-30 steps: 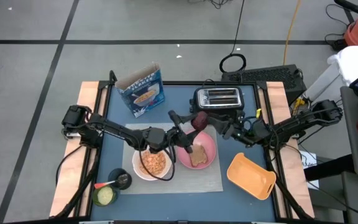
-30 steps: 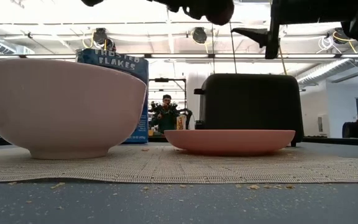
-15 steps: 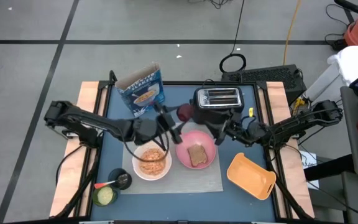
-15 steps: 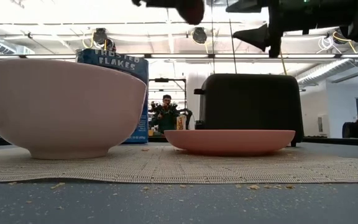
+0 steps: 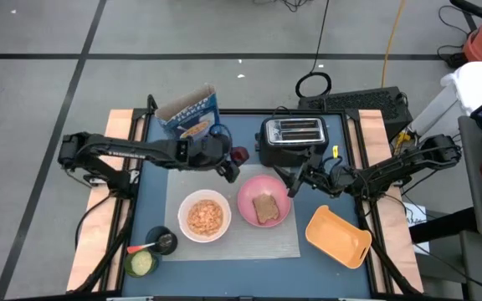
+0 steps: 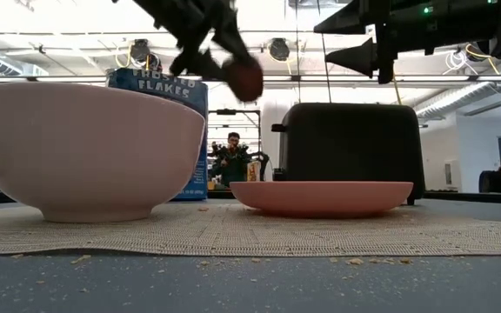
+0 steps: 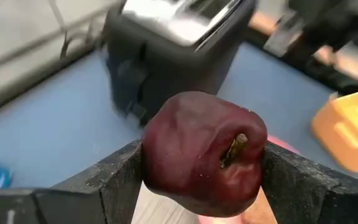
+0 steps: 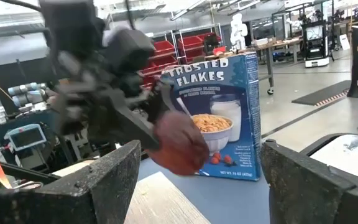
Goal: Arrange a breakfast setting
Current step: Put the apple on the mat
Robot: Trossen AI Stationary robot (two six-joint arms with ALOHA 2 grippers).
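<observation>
left gripper (image 5: 234, 160) clamped on a dark red apple (image 7: 204, 152), carried above the blue tabletop between the frosted flakes box (image 5: 191, 121) and the black toaster (image 5: 291, 134), beside the grey mat (image 5: 224, 247), probably awaiting a spot in the setting. on the mat: white bowl (image 5: 204, 216) of cereal and pink plate (image 5: 264, 201) bearing toast (image 5: 265, 208). right gripper (image 5: 295, 186), fingers apart and empty, hovers near the plate's edge.
</observation>
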